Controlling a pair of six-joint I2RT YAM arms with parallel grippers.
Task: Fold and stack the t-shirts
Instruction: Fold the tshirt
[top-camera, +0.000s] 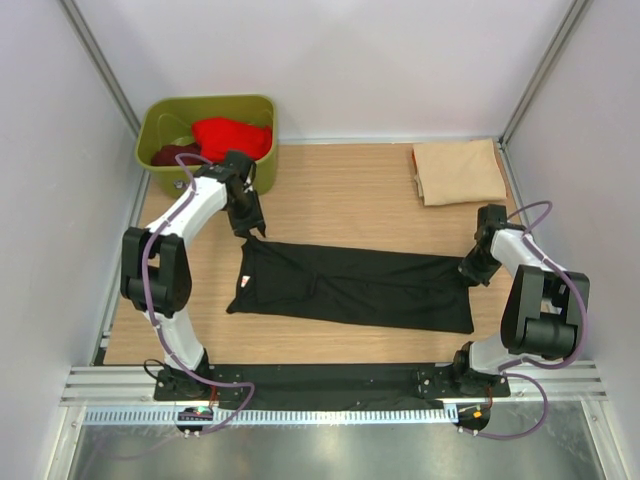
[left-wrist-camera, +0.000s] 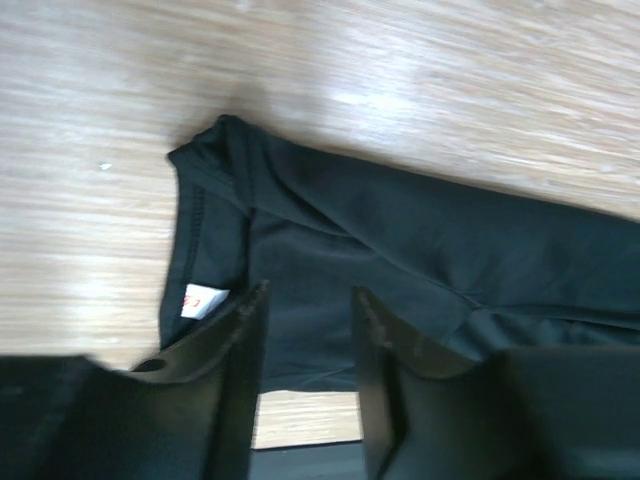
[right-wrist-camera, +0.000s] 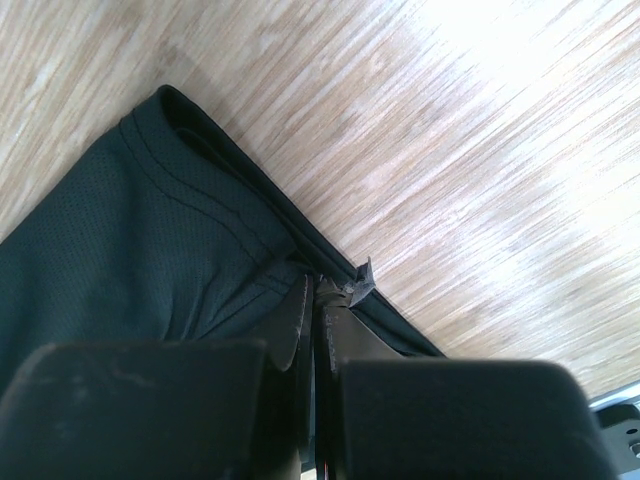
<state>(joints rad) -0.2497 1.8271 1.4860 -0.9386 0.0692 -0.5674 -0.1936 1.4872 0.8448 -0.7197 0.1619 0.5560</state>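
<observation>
Right now the black t-shirt (top-camera: 360, 285) lies as a long flat band across the middle of the wooden table (top-camera: 330, 190). At its right end the right gripper (right-wrist-camera: 322, 290) is pinched tight on the hem, and a small peak of cloth pokes out past the jaws. The left gripper (left-wrist-camera: 308, 295) hangs over the shirt's upper-left corner, jaws apart and holding nothing, with the white neck label (left-wrist-camera: 203, 301) beside one finger. A folded beige t-shirt (top-camera: 458, 172) sits at the upper right of the top view — the red t-shirt (top-camera: 232, 137) and maroon t-shirt (top-camera: 170, 155) lie in the green tub (top-camera: 210, 104) at upper left.
</observation>
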